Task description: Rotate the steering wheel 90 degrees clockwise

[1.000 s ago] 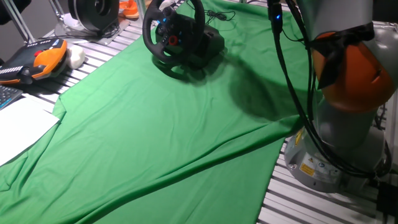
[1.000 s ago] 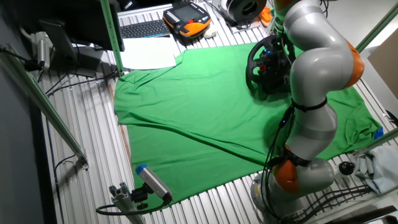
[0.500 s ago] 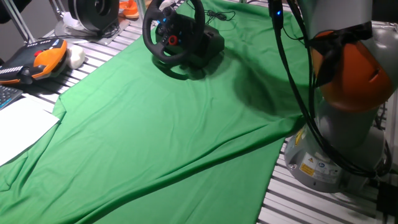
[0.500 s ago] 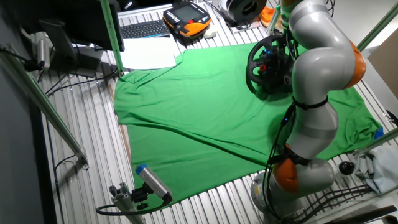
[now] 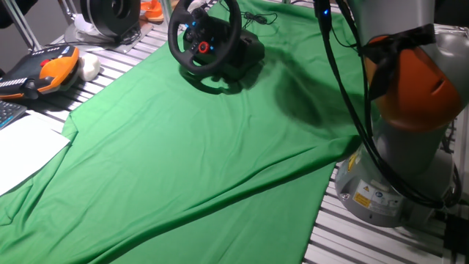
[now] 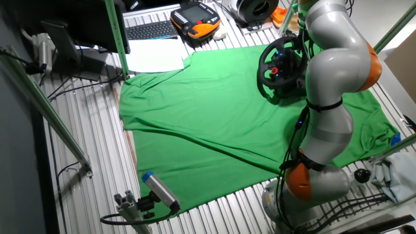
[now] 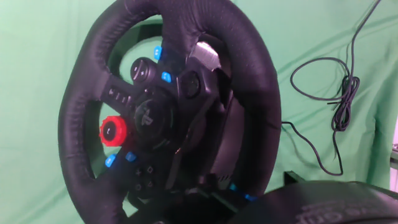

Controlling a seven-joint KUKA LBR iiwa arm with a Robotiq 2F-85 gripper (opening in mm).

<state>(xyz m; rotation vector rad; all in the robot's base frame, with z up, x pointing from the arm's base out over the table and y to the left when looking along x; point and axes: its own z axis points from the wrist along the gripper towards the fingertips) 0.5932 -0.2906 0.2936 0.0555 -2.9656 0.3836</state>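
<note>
The steering wheel (image 5: 204,40) is black with a thick rim, a red knob and blue buttons on its hub. It stands tilted on its black base at the far end of the green cloth (image 5: 183,161). It also shows in the other fixed view (image 6: 281,67), partly behind my arm (image 6: 335,58). In the hand view the steering wheel (image 7: 155,118) fills the frame from close up. My gripper's fingers do not show clearly. Only a dark blurred shape (image 7: 323,205) lies at the bottom right of the hand view.
A black cable (image 7: 339,106) trails on the cloth behind the wheel. A black-and-silver drum-like object (image 5: 110,15), an orange-and-black pendant (image 5: 44,70), white paper (image 5: 22,150) and a keyboard (image 6: 151,29) lie beyond the cloth. My arm's base (image 5: 396,176) stands at the right edge.
My arm has shifted a little toward the far side, uncovering more of the wheel in the other fixed view. The wheel and its base have stayed in place.
</note>
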